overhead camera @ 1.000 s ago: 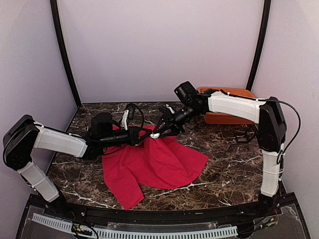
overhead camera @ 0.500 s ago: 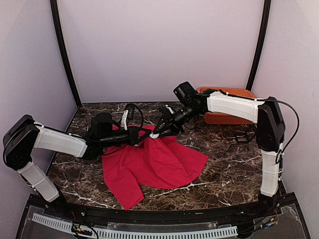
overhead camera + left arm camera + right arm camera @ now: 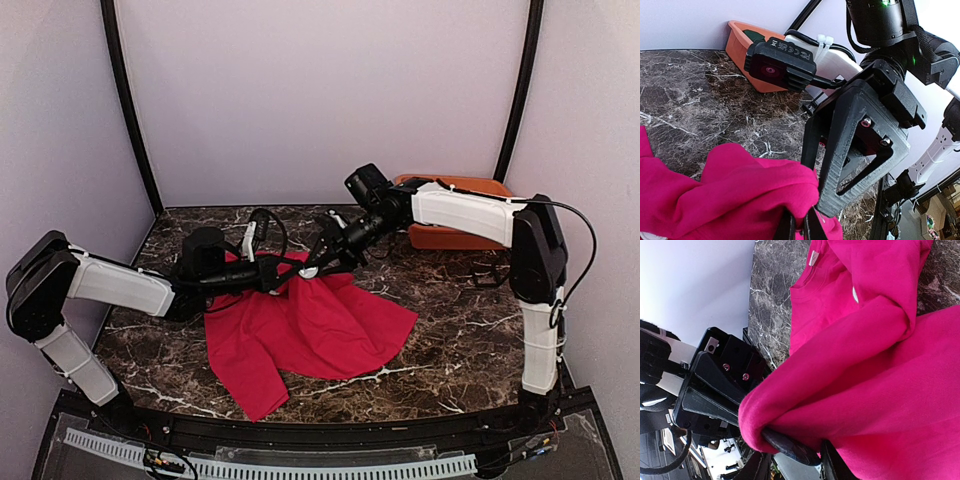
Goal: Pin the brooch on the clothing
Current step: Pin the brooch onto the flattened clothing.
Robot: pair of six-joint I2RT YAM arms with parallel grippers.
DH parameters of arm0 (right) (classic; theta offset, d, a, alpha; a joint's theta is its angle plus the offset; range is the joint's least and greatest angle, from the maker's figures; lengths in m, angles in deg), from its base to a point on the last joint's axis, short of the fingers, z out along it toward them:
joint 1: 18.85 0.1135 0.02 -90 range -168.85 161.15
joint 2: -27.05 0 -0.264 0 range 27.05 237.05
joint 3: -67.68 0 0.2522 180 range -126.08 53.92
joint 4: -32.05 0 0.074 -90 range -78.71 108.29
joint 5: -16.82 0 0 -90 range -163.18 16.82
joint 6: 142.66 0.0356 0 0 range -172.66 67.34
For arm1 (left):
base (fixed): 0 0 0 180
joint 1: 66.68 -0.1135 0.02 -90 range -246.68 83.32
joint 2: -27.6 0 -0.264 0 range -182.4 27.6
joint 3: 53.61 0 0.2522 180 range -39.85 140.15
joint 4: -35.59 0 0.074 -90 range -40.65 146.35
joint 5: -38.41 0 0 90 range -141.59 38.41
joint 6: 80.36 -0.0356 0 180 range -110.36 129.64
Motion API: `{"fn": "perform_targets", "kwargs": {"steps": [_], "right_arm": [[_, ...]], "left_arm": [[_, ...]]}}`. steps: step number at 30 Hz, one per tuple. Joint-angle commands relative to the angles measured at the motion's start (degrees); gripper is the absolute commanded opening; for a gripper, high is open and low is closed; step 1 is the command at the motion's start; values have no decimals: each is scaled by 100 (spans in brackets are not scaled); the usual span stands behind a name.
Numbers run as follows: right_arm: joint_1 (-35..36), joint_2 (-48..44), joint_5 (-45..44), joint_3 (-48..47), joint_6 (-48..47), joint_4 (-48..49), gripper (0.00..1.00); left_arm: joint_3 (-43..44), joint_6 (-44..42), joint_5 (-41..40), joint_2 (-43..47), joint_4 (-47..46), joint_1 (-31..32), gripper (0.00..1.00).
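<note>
Marble tabletop (image 3: pixel 460 330) unchanged; right pincer (image 3: pixel 313 266) with brooch (image 3: pixel 790 447) edged left along clothing (image 3: pixel 310 330).

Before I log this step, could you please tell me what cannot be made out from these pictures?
Pin of the brooch: right wrist view, a fold of the T-shirt covers it, so whether it pierces the cloth is hidden.
Tips of the left claw: left wrist view, partly covered by the cloth.
Contents of the orange bin: top view, the right arm covers them.
</note>
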Motion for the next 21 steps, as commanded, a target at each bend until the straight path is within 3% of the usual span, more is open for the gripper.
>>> {"fn": "perform_targets", "kwargs": {"steps": [1,8,21], "right_arm": [[84,166,-194,-239,10,160,31],[104,147,-268,-143,-75,145,22],[109,173,-432,-189,-83,121,25]], "left_arm": [[-51,1,271,101,-313,66,1],[-86,11,250,127,-339,71,1],[-104,107,316,128,-469,71,1]]}}
